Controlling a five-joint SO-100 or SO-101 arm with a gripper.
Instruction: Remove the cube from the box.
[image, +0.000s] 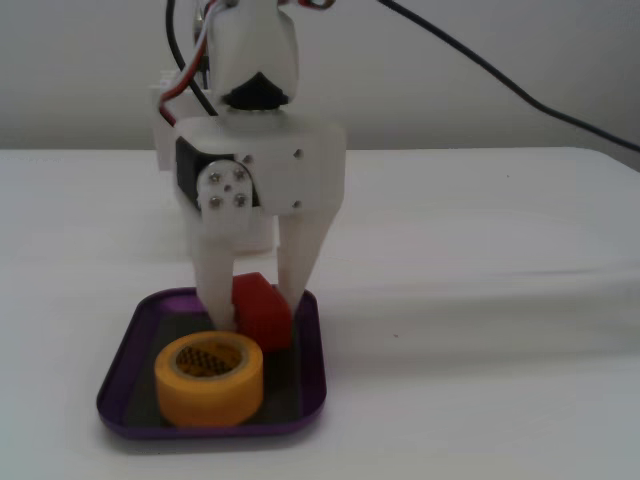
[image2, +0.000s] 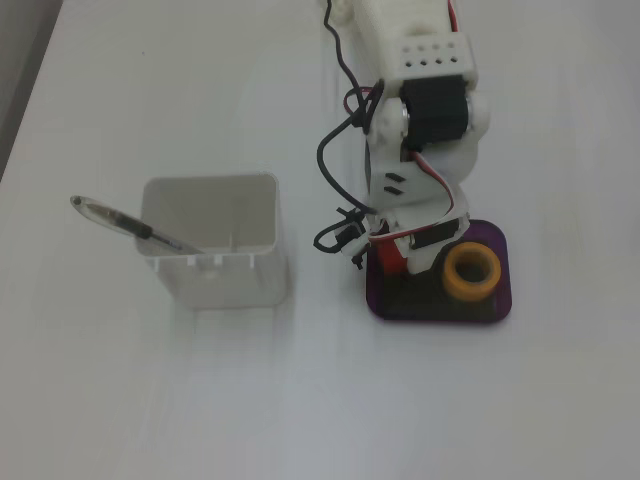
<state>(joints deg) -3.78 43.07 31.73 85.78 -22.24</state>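
Nearest the camera in the front-facing fixed view, the yellow tape roll (image: 208, 379) sits in the box (image: 308, 385), just in front of the gripper (image: 256, 312) and touching or nearly touching the cube (image: 263, 310). The roll is untouched; it is not the target.

Next back: the gripper reaches down into the box with its two white fingers (image: 214, 285) on either side of the cube. The jaws look closed onto the red block, one finger on each side face, so I read it as grasping the cube. Exact pad contact is partly hidden by the left finger. The cube is between the fingertips, low in the box; whether it rests on the dark floor or is slightly raised I cannot tell.

In the top-down fixed view the gripper (image2: 397, 262) covers most of the cube (image2: 388, 256), with only a red sliver showing at the box (image2: 440, 310) edge away from the tape roll (image2: 472, 272).

Progress judgement: reach and grasp look done; lift and carry out of the box remain, then release on the table (image2: 150, 400).

Farther off, well apart from the gripper, stands a white container (image2: 215, 250) with a pen (image2: 120, 224) leaning in it. Not involved.
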